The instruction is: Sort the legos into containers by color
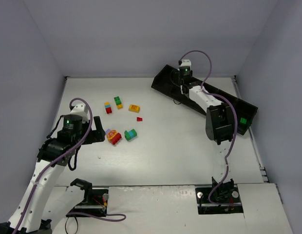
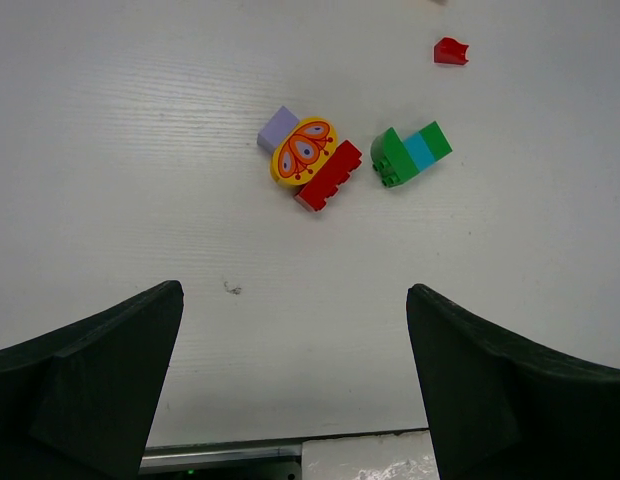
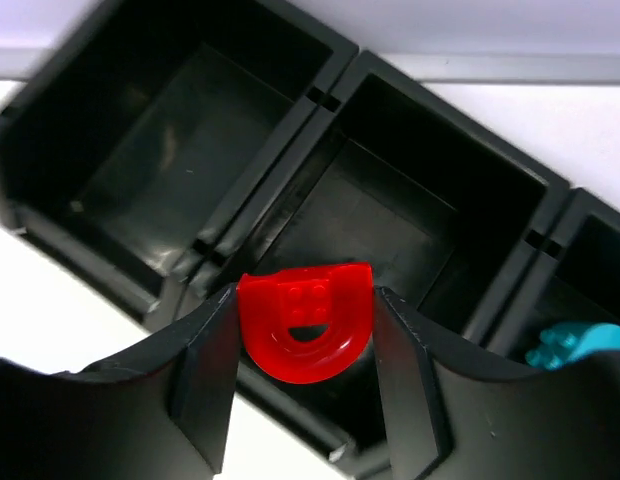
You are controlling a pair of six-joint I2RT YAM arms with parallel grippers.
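My right gripper (image 3: 306,330) is shut on a red half-round lego (image 3: 306,322) and holds it over the near wall of the second compartment of the long black tray (image 1: 163,80); in the top view this gripper (image 1: 182,78) is at the tray's far-left end. A teal lego (image 3: 578,345) lies in the third compartment and a green one (image 1: 243,121) in the right end one. My left gripper (image 2: 295,390) is open and empty above the table, short of a purple, yellow and red stack (image 2: 308,160) and a green-and-teal stack (image 2: 410,155). A small red lego (image 2: 450,51) lies beyond.
More legos lie in the table's middle left: a yellow one (image 1: 134,108), a green-and-yellow stack (image 1: 118,102) and a multicolour stack (image 1: 108,107). Grey walls close the table at left, back and right. The arm bases stand at the near edge.
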